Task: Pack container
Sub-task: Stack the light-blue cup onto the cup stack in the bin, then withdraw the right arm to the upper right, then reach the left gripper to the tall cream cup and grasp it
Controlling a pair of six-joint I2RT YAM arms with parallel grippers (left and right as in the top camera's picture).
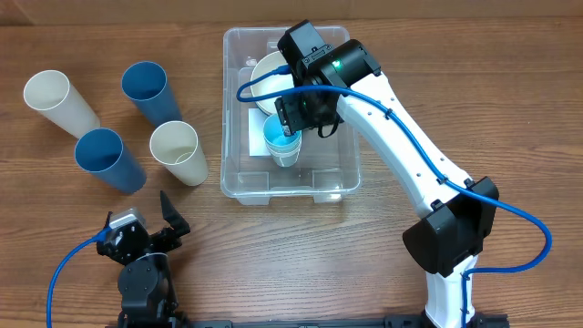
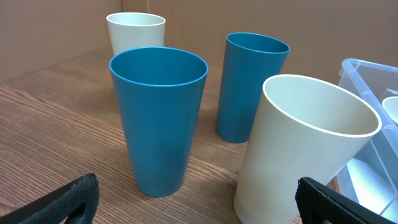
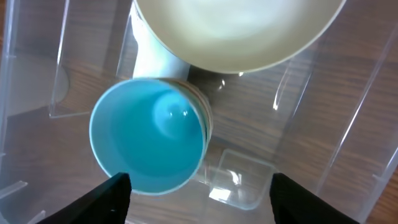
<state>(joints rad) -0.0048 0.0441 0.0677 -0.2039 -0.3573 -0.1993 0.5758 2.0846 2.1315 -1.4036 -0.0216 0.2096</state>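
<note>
Over the brown wooden table [image 1: 510, 109], I'm hovering the right gripper [image 3: 199, 199] wide-jawed, clearing the light-blue plastic cup [image 3: 149, 140] standing in the clear rectangular plastic container [image 1: 239, 182]; left gripper [image 2: 199, 205] idling, jaws wide.

A bowl [image 1: 266, 71] and nested cups [image 1: 282, 144] take up the left and middle of the container [image 1: 330, 178], while the floor toward its right wall lies bare. To its left, four upright cups [image 1: 178, 150] stand apart, with narrow gaps between them.
</note>
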